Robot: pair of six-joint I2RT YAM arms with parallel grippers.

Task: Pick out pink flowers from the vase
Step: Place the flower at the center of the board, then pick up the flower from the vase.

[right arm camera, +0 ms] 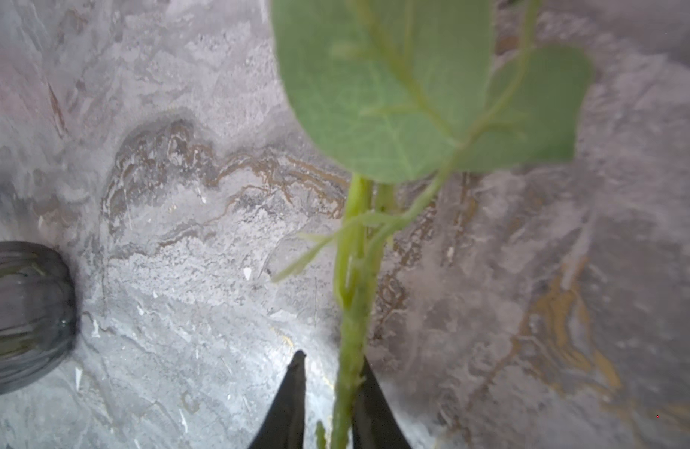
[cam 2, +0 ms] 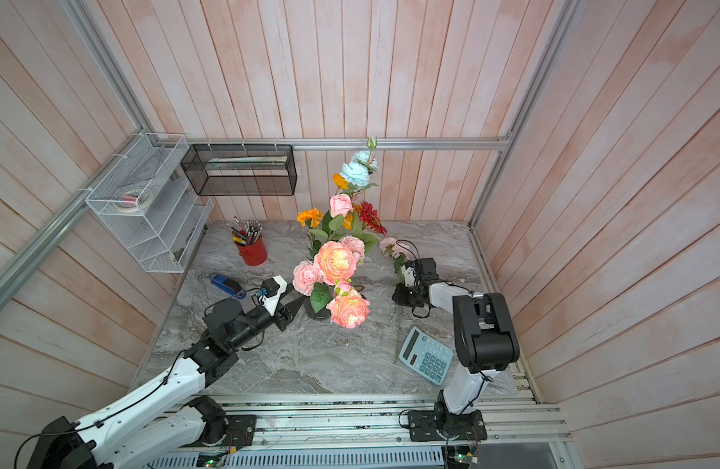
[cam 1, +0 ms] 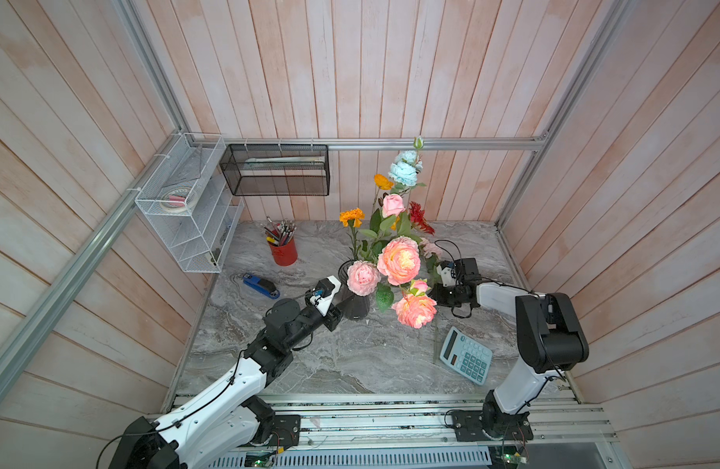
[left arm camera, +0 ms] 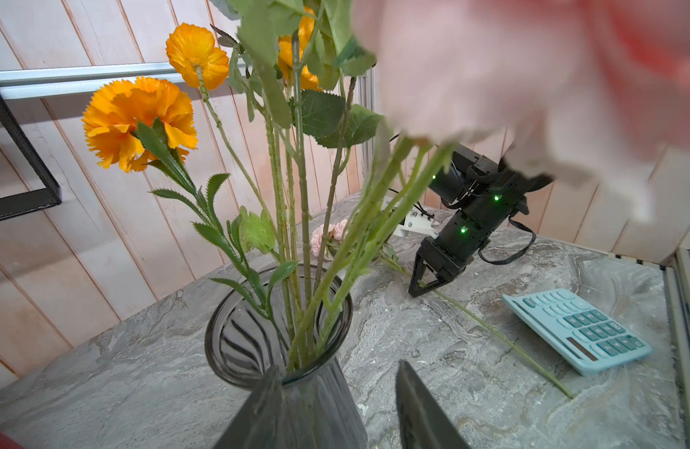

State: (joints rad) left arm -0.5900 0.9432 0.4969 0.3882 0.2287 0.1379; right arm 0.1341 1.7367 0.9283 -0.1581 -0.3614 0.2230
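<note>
Several ruffled pink flowers, ribbed vase

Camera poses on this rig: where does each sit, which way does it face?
Both top views: high over the front edge, angled down at table, vase, pink flowers; left arm, right arm show.
Left wrist: low beside the vase, facing the right claw; own left claw is open short of the vase.
Right wrist: close over the table, looking along a green stem; own fingertips flank it.
Shared: the vase shows in every view.
</note>
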